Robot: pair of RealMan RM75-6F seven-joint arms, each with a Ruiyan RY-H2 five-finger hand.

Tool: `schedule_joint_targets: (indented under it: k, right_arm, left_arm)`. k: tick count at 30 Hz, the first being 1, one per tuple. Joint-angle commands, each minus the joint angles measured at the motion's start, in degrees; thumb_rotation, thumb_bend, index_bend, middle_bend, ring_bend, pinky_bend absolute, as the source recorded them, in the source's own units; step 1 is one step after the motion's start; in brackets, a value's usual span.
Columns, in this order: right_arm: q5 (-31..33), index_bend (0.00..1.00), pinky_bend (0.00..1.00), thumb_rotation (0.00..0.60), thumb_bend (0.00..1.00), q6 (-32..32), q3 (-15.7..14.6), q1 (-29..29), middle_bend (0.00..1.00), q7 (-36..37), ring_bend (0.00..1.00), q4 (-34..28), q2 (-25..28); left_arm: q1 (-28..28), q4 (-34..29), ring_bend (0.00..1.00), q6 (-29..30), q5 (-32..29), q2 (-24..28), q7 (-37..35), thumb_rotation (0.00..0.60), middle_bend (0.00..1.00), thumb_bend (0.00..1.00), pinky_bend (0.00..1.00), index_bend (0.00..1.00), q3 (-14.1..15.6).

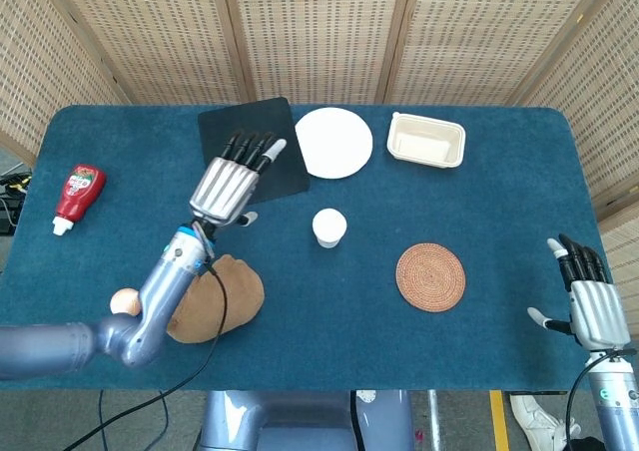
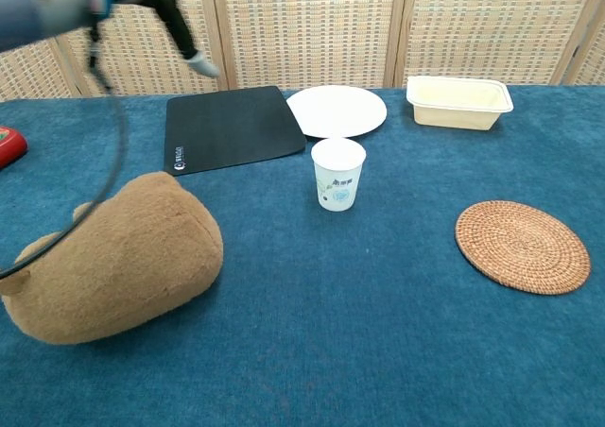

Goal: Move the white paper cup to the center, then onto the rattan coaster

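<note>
Cup (image 1: 328, 225): stood upright mid-table, free of both hands, well apart from the coaster (image 1: 430, 277).
Left hand (image 1: 232, 183): empty, fingers spread, above the mat (image 1: 282, 167).
Right hand (image 1: 589, 302): empty, fingers apart, at the table's right edge.
Progress: centering looked done; coaster placement remained.

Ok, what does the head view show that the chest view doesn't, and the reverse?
Head only: the right hand, open at the table's right edge, and the whole ketchup bottle. Chest only: the print on the white paper cup. Both: the cup standing free at center, rattan coaster, plush toy, black mat, plate, tray, left hand raised.
</note>
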Motion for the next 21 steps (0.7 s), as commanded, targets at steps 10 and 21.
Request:
schedule_joint_targets:
  k: [10,21]
  right_arm:
    - [-1.2,0.0,0.0,0.6,0.05,2.2,0.0,-0.4,0.0,-1.9,0.0,-1.5,0.0]
    - [-3.6,0.0,0.0,0.6,0.05,2.9,-0.8,0.1,0.0,-6.1,0.0,-3.4,-0.4]
  left_arm:
    - [20.7,-0.8,0.0,16.6,18.2,4.7,-10.1,0.6,0.0,0.05,0.0,0.0,11.6]
    - [36.3,12.0,0.0,25.7,25.1,-0.4,-20.1,0.6,0.0,0.05,0.0,0.0,15.8]
